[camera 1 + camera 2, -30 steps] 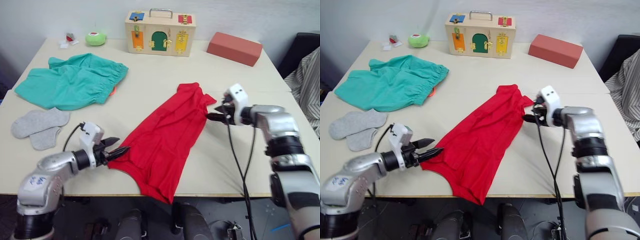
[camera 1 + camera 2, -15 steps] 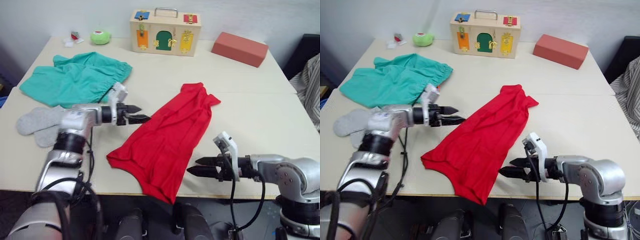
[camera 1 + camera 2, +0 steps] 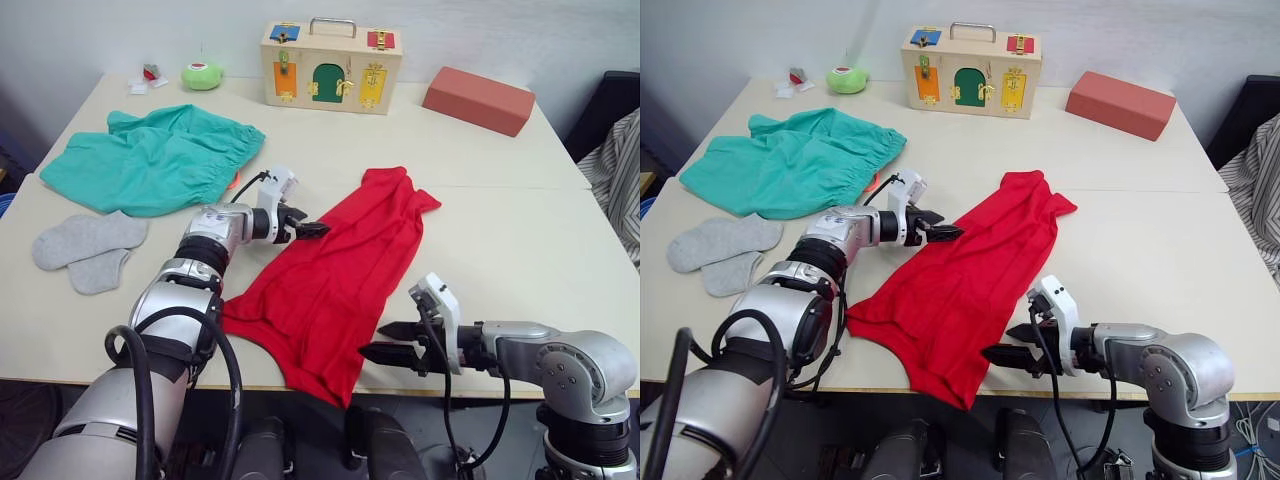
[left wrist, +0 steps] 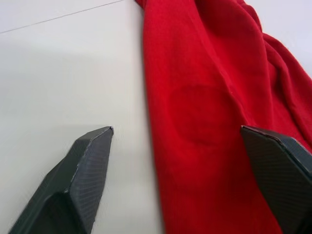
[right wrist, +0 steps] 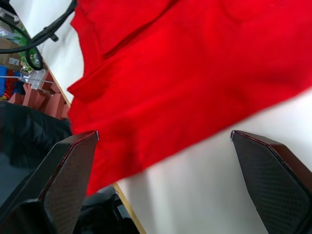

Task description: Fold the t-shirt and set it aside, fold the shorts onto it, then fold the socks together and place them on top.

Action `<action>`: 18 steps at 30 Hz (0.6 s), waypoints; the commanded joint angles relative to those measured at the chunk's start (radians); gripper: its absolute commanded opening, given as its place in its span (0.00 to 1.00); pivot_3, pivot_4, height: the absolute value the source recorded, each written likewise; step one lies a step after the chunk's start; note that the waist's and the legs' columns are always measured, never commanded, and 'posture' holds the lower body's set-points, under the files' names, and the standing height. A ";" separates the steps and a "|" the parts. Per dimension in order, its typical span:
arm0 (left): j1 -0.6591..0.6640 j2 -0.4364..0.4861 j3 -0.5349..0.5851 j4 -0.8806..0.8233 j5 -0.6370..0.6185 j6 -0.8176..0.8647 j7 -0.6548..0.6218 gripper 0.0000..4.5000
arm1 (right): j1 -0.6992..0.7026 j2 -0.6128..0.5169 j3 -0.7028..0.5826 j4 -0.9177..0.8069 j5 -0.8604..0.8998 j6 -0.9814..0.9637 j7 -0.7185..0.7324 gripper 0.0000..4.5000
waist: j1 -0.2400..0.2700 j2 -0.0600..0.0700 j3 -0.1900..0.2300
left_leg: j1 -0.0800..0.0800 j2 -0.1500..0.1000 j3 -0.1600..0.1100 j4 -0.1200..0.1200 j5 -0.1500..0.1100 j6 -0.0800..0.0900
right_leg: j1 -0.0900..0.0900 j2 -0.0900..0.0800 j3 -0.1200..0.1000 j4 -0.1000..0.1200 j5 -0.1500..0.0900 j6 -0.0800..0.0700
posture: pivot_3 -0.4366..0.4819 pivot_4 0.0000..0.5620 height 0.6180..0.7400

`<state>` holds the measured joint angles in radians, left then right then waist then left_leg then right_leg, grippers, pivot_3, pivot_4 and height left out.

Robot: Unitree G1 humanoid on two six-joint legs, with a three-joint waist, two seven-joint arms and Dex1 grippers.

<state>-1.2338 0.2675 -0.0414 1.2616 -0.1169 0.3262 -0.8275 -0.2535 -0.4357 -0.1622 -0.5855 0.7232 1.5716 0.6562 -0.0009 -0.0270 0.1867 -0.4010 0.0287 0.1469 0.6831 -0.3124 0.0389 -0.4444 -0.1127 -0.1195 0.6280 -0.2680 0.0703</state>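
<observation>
- Diagonally across the table (image 3: 520,250) lies the t-shirt (image 3: 335,285) (one end hangs over the near edge).
- Beyond the t-shirt's left side: the shorts (image 3: 150,160), then the socks (image 3: 85,250).
- Left gripper (image 3: 312,229), fingers wide, straddles the t-shirt's left edge.
- Right gripper (image 3: 378,343), fingers spread, sits at its near right edge.

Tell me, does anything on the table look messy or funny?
Yes. The t-shirt lies slantwise and rumpled, one end drooping over the table's front edge. The shorts are bunched up, and the socks overlap crookedly.
</observation>
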 commanded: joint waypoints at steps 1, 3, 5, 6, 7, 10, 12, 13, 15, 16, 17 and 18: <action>-0.007 -0.029 0.006 0.025 0.032 -0.006 0.009 0.71 | 0.037 0.019 0.046 0.005 0.008 0.013 -0.041 0.91 | 0.000 -0.001 -0.001 | 0.000 0.000 0.000 0.000 0.000 0.000 | 0.000 0.000 0.000 0.000 0.000 0.000 | 0.48 0.27 1.00; -0.009 -0.041 0.038 0.032 0.015 0.017 0.019 0.60 | 0.040 0.028 0.056 0.012 0.003 -0.002 -0.061 0.82 | 0.000 -0.001 -0.001 | 0.000 0.000 0.000 0.000 0.000 0.000 | 0.000 0.000 0.000 0.000 0.000 0.000 | 0.48 0.27 1.00; -0.011 -0.047 0.063 0.037 0.008 0.038 0.025 0.46 | 0.039 0.032 0.062 0.018 0.004 -0.011 -0.076 0.65 | 0.000 -0.001 -0.001 | 0.000 0.000 0.000 0.000 0.000 0.000 | 0.000 0.000 0.000 0.000 0.000 0.000 | 0.48 0.27 1.00; -0.004 -0.049 0.054 0.033 0.027 0.015 0.030 0.39 | 0.035 0.036 0.065 0.022 0.004 -0.015 -0.084 0.58 | 0.000 -0.001 -0.001 | 0.000 0.000 0.000 0.000 0.000 0.000 | 0.000 0.000 0.000 0.000 0.000 0.000 | 0.48 0.27 1.00; 0.002 -0.050 0.046 0.030 0.044 -0.005 0.032 0.32 | 0.033 0.038 0.067 0.024 0.005 -0.017 -0.091 0.50 | -0.001 -0.001 -0.001 | 0.000 0.000 0.000 0.000 0.000 0.000 | 0.000 0.000 0.000 0.000 0.000 0.000 | 0.48 0.27 1.00; 0.018 -0.054 0.053 0.025 0.052 -0.011 0.013 0.12 | 0.031 0.046 0.076 0.031 0.007 -0.027 -0.108 0.26 | -0.001 -0.001 -0.001 | 0.000 0.000 0.000 0.000 0.000 0.000 | 0.000 0.000 0.000 0.000 0.000 0.000 | 0.48 0.27 1.00; 0.024 -0.053 0.057 0.023 0.057 -0.015 0.007 0.00 | 0.031 0.045 0.084 0.036 0.008 -0.036 -0.115 0.11 | -0.001 -0.001 -0.001 | 0.000 0.000 0.000 0.000 0.000 0.000 | 0.000 0.000 0.000 0.001 0.000 0.000 | 0.48 0.27 1.00; 0.028 -0.051 0.066 0.020 0.052 -0.016 0.012 0.00 | 0.033 0.039 0.086 0.038 0.009 -0.043 -0.115 0.03 | -0.001 -0.001 -0.001 | 0.000 0.000 0.000 0.000 0.000 0.000 | 0.000 0.000 0.000 0.001 0.000 0.000 | 0.48 0.27 1.00; 0.036 -0.045 0.079 0.014 0.047 -0.022 0.017 0.00 | 0.034 0.026 0.091 0.043 0.011 -0.059 -0.114 0.01 | -0.001 -0.001 -0.001 | 0.000 0.000 0.000 0.000 0.000 0.000 | 0.000 0.000 0.000 0.001 0.000 0.000 | 0.48 0.27 1.00; 0.042 -0.039 0.091 0.009 0.040 -0.026 0.026 0.00 | 0.032 0.016 0.086 0.048 0.012 -0.066 -0.109 0.01 | -0.002 -0.001 -0.001 | 0.000 0.000 0.000 0.000 0.000 0.000 | 0.000 0.000 0.000 0.001 0.000 0.000 | 0.48 0.27 1.00; 0.052 -0.032 0.106 0.000 0.031 -0.037 0.034 0.00 | 0.028 -0.002 0.079 0.055 0.015 -0.073 -0.099 0.01 | -0.002 -0.001 -0.001 | 0.000 0.000 0.000 0.000 0.000 0.000 | 0.000 0.000 0.000 0.000 0.000 0.000 | 0.48 0.27 1.00; 0.060 -0.025 0.118 -0.009 0.025 -0.042 0.050 0.00 | 0.023 -0.024 0.071 0.062 0.018 -0.081 -0.088 0.01 | -0.002 -0.001 -0.001 | 0.000 0.000 0.000 0.000 0.000 0.000 | 0.000 0.000 0.000 0.000 0.000 0.000 | 0.48 0.27 1.00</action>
<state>-1.1943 0.2201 0.0552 1.2678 -0.0803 0.2961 -0.8007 -0.2321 -0.4248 -0.0830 -0.5347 0.7338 1.4981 0.5560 -0.0031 -0.0280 0.1857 -0.4012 0.0285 0.1472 0.6831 -0.3125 0.0390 -0.4444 -0.1126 -0.1195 0.6284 -0.2680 0.0703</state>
